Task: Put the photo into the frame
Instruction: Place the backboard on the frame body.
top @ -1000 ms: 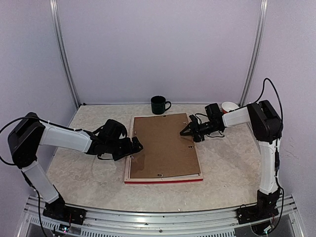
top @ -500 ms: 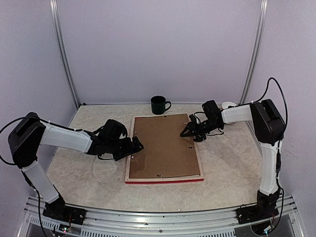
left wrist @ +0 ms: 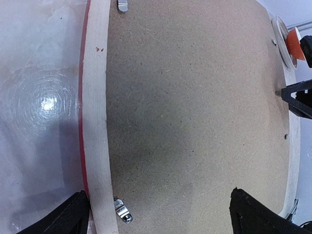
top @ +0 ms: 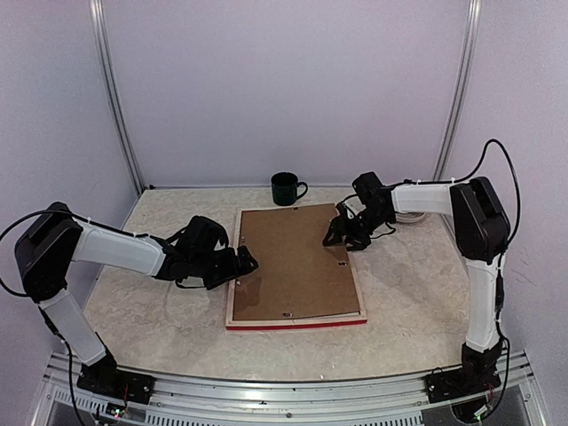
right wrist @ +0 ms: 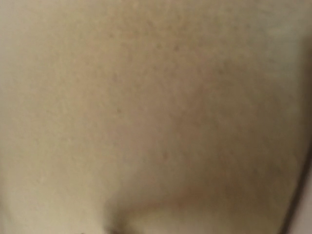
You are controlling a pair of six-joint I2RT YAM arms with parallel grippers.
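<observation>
The frame lies face down on the table, its pale wood back up and its red edge toward me. A brown backing board fills it. The photo is hidden. My left gripper sits low at the frame's left side. It is open, one finger outside the wooden rim and the other over the board; my left gripper holds nothing. My right gripper hovers over the board's upper right part by the right rim, its fingers apart. Its own view shows only blurred brown board.
A dark mug stands behind the frame's far edge. A white and orange round thing lies past the frame's right side, partly behind the right arm. Small metal turn clips sit along the rim.
The right arm has swung its wrist toward the back and left, staying over the board's upper right part, and its jaws have spread. The left arm and the frame have not moved.
</observation>
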